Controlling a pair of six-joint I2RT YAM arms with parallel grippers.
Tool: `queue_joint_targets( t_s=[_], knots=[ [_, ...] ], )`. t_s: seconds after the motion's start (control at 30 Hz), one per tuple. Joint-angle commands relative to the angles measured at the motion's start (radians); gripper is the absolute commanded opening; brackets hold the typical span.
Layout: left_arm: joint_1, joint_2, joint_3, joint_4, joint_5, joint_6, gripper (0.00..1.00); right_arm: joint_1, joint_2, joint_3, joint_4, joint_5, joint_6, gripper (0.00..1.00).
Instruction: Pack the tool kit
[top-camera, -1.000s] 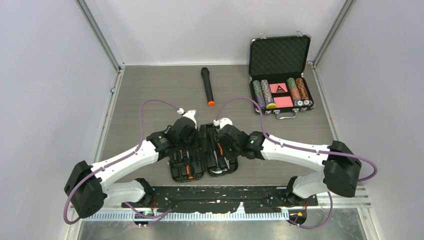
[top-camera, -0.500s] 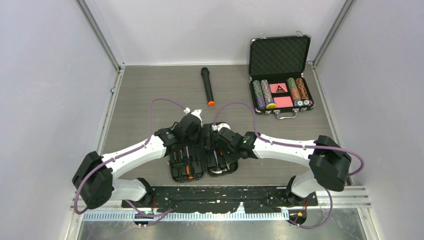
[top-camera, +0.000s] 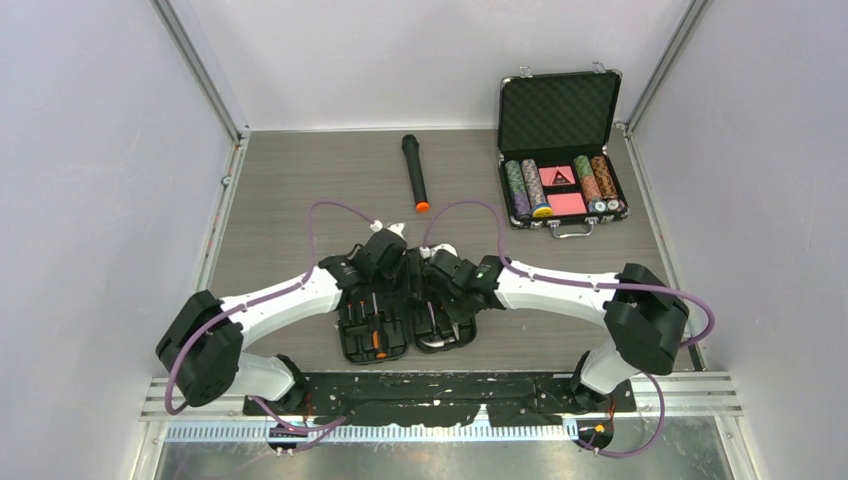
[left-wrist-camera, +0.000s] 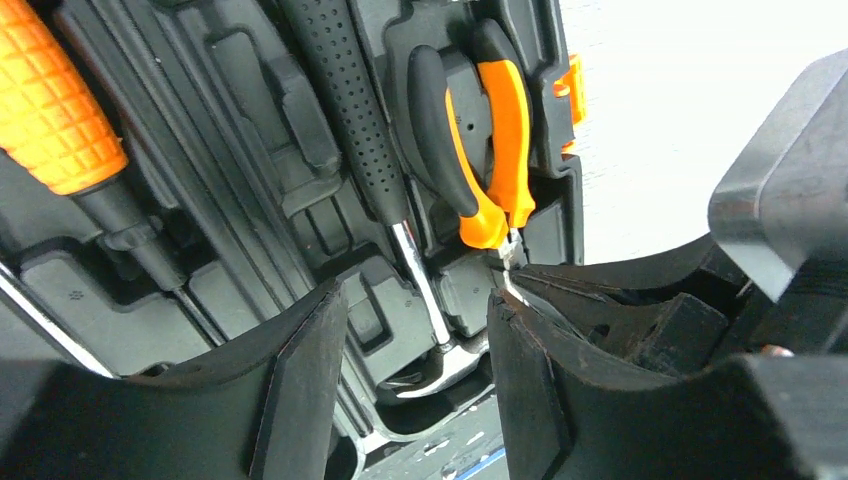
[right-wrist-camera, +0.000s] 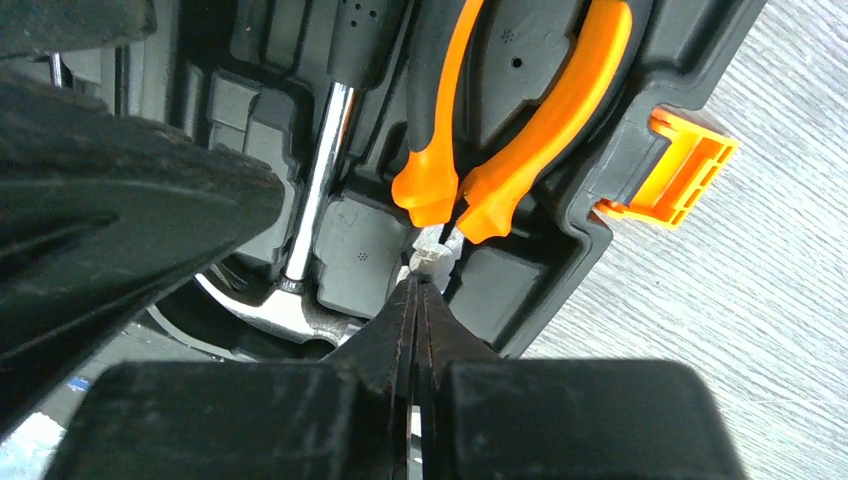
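The kit (top-camera: 375, 338) lies open and flat on the table (top-camera: 280, 200). Its two halves sit side by side, and both arms reach in over its far end.

The left gripper (left-wrist-camera: 410, 385) hangs low over the kit with its jaws partly apart and nothing held. Its fingers (left-wrist-camera: 300, 390) stand on either side of the hammer's steel neck, and no contact with it shows. The hammer (left-wrist-camera: 345, 90) sits in its moulded slot in the kit, its black dotted handle running away from the gripper. A screwdriver (left-wrist-camera: 50, 100) with an orange handle lies in the other half of the kit.

The pliers (right-wrist-camera: 560, 110) rest in the slot next to the hammer, on the side toward the orange latch (right-wrist-camera: 680, 165), which sticks out from the kit's outer edge over the table.

The right gripper (right-wrist-camera: 418, 290) is closed, its two fingertips pressed flat together. The tips sit right at the small metal nose of the pliers, where the orange handles meet. Whether they pinch that nose or only touch it I cannot tell.

Beyond the kit's far end, well apart from it, lies a mic (top-camera: 414, 172). A chip case (top-camera: 560, 150) stands open beyond the kit and off to its right.
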Motion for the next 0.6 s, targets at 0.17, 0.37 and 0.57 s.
queue_joint_targets(
  t_s=[0.17,0.37,0.57],
  knots=[
    [0.019,0.028,0.032,0.108,0.052,-0.036,0.55,-0.048,-0.181,-0.022,0.036,0.013,0.008,0.25],
    [0.019,0.076,0.058,0.111,0.058,-0.043,0.49,-0.169,-0.305,-0.081,0.147,0.032,0.077,0.29],
    [0.019,0.12,0.071,0.126,0.071,-0.061,0.45,-0.181,-0.173,-0.024,0.134,0.025,0.073,0.29]
  ],
)
